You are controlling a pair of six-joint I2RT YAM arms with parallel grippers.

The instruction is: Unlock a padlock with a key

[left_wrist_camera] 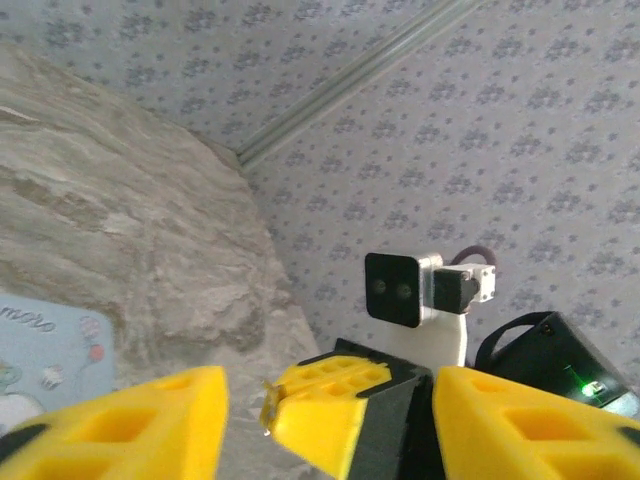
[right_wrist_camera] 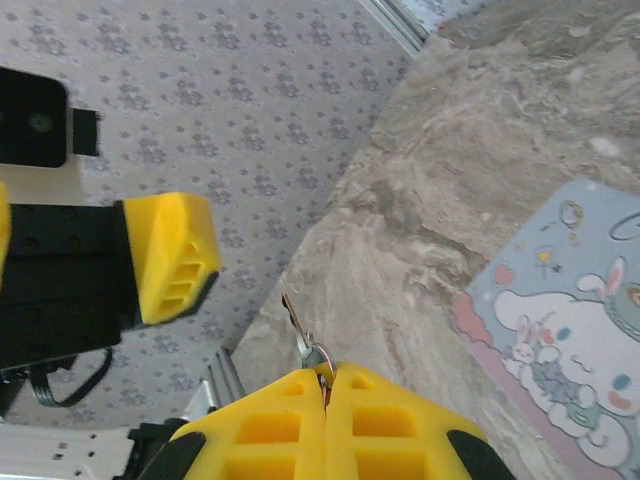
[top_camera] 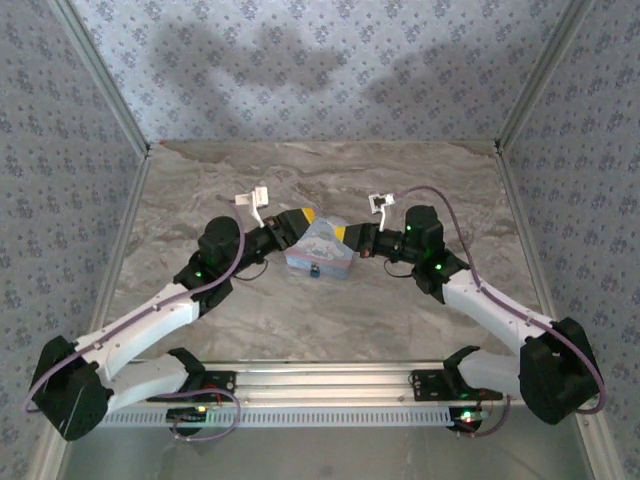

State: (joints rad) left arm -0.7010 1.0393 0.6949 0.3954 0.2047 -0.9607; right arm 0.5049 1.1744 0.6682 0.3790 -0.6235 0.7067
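The pale blue cartoon tin (top_camera: pixel 325 250) lies mid-table, and the tiny dark padlock (top_camera: pixel 314 269) sits at its near side. My right gripper (right_wrist_camera: pixel 327 375) is shut on the head of a small silver key (right_wrist_camera: pixel 302 332); the blade sticks out past the fingertips. In the top view this gripper (top_camera: pixel 343 235) hovers at the tin's right end. My left gripper (left_wrist_camera: pixel 325 390) is open, its yellow fingers (left_wrist_camera: pixel 150 420) spread wide on either side of the right gripper's tips and the key (left_wrist_camera: pixel 268 405). It hangs by the tin's far left corner (top_camera: pixel 300 222).
A corner of the tin (left_wrist_camera: pixel 50 360) shows in the left wrist view and its cartoon lid (right_wrist_camera: pixel 570 350) in the right wrist view. Patterned walls (top_camera: pixel 320 60) close in the marble table (top_camera: pixel 250 310) on three sides. The right wrist camera (left_wrist_camera: pixel 400 288) faces the left one.
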